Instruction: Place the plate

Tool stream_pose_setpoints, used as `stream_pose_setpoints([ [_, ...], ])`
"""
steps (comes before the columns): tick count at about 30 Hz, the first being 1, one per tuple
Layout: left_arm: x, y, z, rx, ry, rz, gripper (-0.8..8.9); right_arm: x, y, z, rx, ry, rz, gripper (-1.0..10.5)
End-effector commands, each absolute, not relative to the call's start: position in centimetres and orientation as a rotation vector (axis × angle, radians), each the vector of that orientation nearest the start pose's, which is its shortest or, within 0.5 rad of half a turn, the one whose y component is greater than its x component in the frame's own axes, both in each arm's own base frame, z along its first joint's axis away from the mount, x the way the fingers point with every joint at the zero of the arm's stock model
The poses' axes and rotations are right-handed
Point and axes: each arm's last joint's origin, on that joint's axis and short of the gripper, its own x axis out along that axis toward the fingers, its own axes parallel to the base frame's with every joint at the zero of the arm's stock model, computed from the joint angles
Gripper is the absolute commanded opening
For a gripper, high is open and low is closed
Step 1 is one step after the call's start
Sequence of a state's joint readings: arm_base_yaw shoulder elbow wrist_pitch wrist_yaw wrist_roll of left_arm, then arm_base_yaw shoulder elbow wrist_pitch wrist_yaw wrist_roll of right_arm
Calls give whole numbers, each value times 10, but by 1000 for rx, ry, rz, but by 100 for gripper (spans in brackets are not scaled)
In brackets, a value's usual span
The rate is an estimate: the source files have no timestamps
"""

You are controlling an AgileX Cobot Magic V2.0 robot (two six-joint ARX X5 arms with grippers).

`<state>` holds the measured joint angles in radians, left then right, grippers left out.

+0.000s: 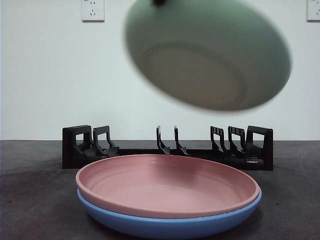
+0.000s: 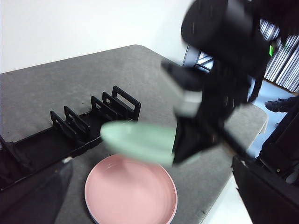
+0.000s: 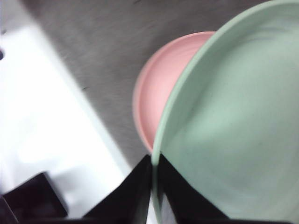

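A pale green plate [image 1: 210, 55] hangs tilted in the air above the table, its underside facing the front view. My right gripper [image 3: 152, 184] is shut on its rim [image 3: 161, 140]; only a black tip [image 1: 159, 2] of that gripper shows at the top of the front view. In the left wrist view the right arm [image 2: 219, 60] holds the green plate [image 2: 135, 140] over a pink plate [image 2: 131, 191] and beside the black rack [image 2: 70, 126]. My left gripper [image 2: 149, 163] stays back, open and holding nothing.
The pink plate [image 1: 165, 185] lies nested in a blue plate [image 1: 170, 225] at the table's front. Behind them stands the black slotted rack [image 1: 167, 147], with no plate in its slots. The table edge [image 2: 252, 121] drops off near the right arm.
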<state>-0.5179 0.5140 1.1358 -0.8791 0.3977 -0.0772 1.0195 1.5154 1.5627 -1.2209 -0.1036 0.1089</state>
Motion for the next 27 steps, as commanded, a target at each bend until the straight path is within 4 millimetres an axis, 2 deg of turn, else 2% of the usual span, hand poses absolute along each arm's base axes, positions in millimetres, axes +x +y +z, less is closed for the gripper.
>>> stream_pose_setpoints([
  [1,32,-31,407,-48,267,-913,562,141,260,328,-434,1147,912,7],
  [7,32,-31,407,-48,267,-913,562,126,282,285,-525,1112,864,7],
  [13,32,-31,407,-48,267,-913,562,123,305,263,-583,1084,848,7],
  [21,32,-31,407,-48,267,-913,562,124,318,237,-655,1115,797,8],
  [23,32,-31,407,-45,264,-913,562,123,319,236,-664,1103,788,41],
  [27,33,-32,411,-29,210,-919,562,121,320,237,-664,1092,771,232],
])
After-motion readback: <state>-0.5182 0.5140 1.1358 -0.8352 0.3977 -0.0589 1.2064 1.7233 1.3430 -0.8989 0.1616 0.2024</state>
